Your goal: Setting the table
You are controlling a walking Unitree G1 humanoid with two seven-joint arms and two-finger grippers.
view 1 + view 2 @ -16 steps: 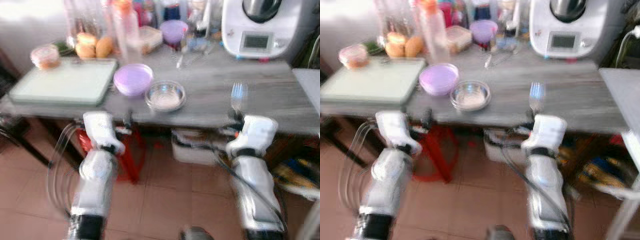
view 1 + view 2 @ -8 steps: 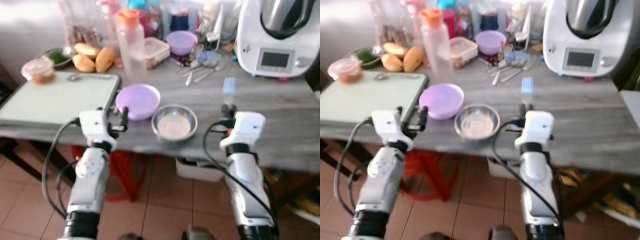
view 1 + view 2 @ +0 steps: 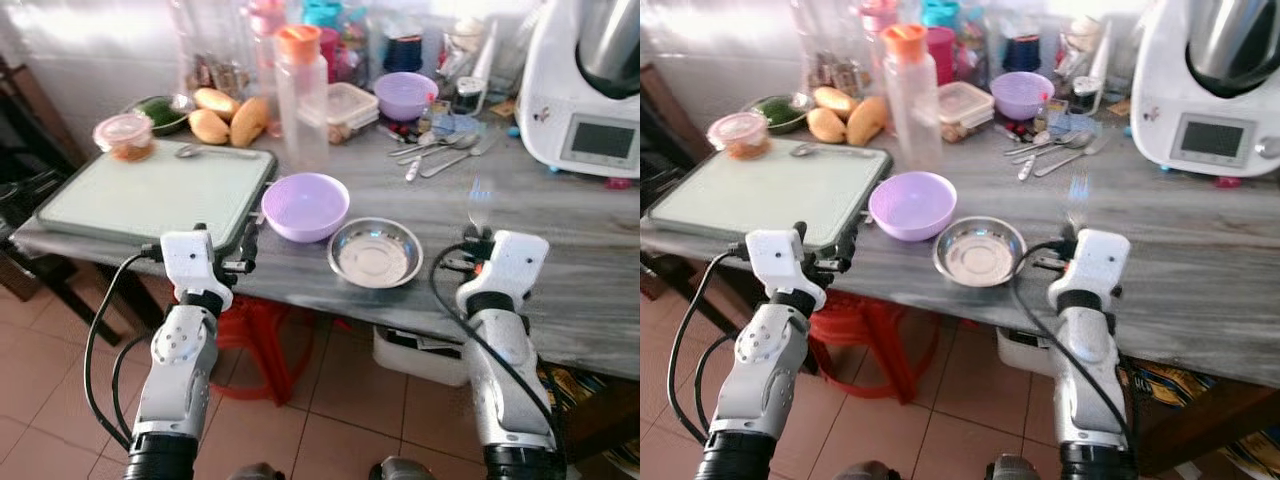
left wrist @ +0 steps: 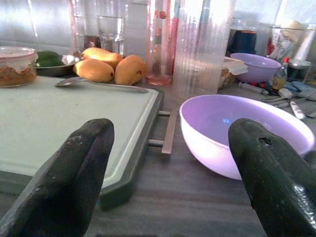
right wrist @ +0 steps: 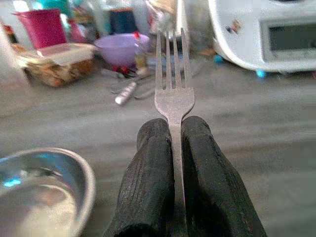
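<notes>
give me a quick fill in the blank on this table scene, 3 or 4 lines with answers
1. The right tool is shut on a ____.
2. The left tool is ____, with nothing between its fingers.
3. The purple bowl sits between the green tray and the ____ bowl.
4. The clear bottle behind the purple bowl has an ____ cap.

Missing words: fork; open; steel; orange

Home kitchen, cluttered grey table (image 3: 560, 230), food processor (image 3: 590, 90), mangoes (image 3: 228, 115), bowls, tiled floor (image 3: 330, 410)
</notes>
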